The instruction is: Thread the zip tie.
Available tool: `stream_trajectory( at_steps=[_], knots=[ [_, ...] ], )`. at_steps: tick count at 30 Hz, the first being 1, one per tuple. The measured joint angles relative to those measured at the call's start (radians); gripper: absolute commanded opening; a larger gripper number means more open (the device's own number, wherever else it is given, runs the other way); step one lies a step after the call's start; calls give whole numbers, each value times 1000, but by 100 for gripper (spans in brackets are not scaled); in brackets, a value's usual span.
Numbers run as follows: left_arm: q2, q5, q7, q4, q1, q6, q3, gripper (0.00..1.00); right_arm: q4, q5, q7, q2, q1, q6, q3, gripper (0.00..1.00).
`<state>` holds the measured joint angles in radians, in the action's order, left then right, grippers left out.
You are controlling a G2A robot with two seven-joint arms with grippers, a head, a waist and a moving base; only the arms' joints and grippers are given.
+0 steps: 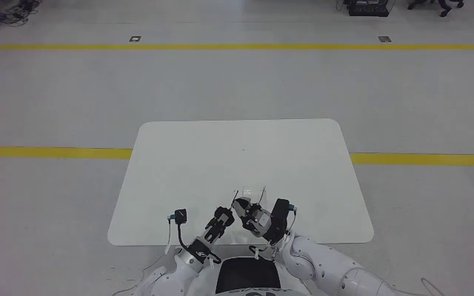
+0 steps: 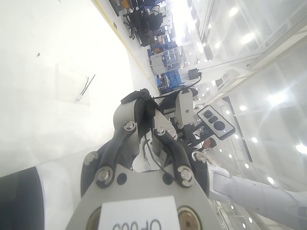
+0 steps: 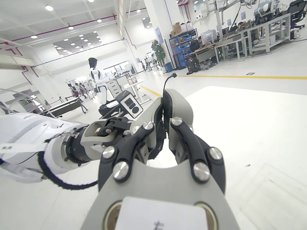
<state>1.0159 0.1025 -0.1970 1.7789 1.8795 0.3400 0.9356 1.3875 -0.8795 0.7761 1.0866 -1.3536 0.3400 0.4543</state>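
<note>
A thin black zip tie [image 1: 235, 198] lies folded in a narrow V on a clear plastic bag [image 1: 253, 192] on the white table [image 1: 244, 148], near its front edge. In the left wrist view the zip tie [image 2: 87, 84] rests on the bag [image 2: 69, 82] beside a small white tag. My left gripper [image 1: 225, 213] hovers just in front of the bag, and its black pads [image 2: 144, 108] are pressed together with nothing seen between them. My right gripper [image 1: 248, 212] sits close beside it, also shut [image 3: 164, 96], with another thin black zip tie sticking out of its fingertips.
A small dark speck [image 2: 38, 54] lies on the table beyond the bag. A black unit on a bent cable [image 1: 178, 216] sticks out from the left arm. The table's straight front edge [image 1: 222, 243] is nearer to me than the gripper tips. Bare tabletop stretches away behind the bag.
</note>
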Motion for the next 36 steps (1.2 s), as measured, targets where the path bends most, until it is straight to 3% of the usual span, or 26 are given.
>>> stream_trajectory(
  at_steps=[36],
  knots=[
    [0, 0, 0, 0, 0, 0, 0, 0, 10, -11, -40, -34, -16, 0, 0, 0]
  ],
)
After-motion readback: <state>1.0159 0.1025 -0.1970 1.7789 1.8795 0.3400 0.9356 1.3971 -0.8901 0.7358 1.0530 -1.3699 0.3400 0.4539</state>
